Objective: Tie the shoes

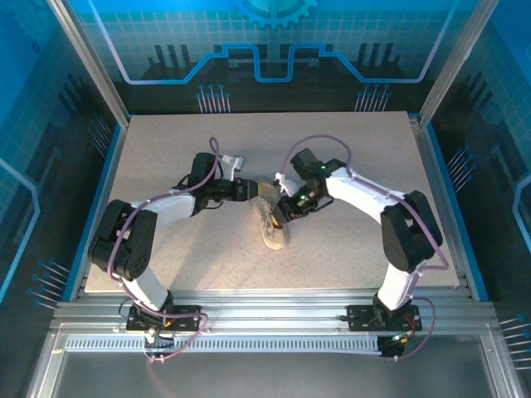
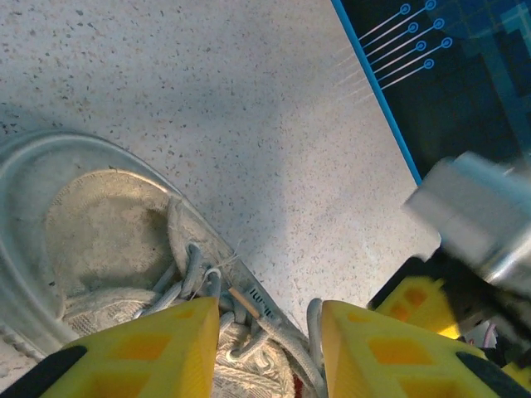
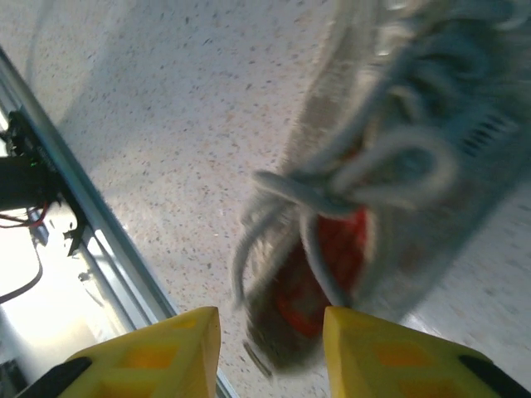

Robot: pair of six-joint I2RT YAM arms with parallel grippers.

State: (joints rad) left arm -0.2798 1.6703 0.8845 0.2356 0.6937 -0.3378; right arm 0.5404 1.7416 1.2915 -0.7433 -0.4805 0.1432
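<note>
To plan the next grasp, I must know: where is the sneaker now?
In the top view, the sneaker lies near the middle of the table, with the left gripper at its far end and the right gripper over its right side.

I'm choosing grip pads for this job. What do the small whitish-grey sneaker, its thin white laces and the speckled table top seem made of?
Small whitish-grey sneaker: probably woven fabric, matte; a coarse weave shows on the toe.
Thin white laces: likely braided cord, soft; they bend into rounded loops.
Speckled table top: hard, matte; dark flecks suggest stone-look laminate or composite, unclear which.
</note>
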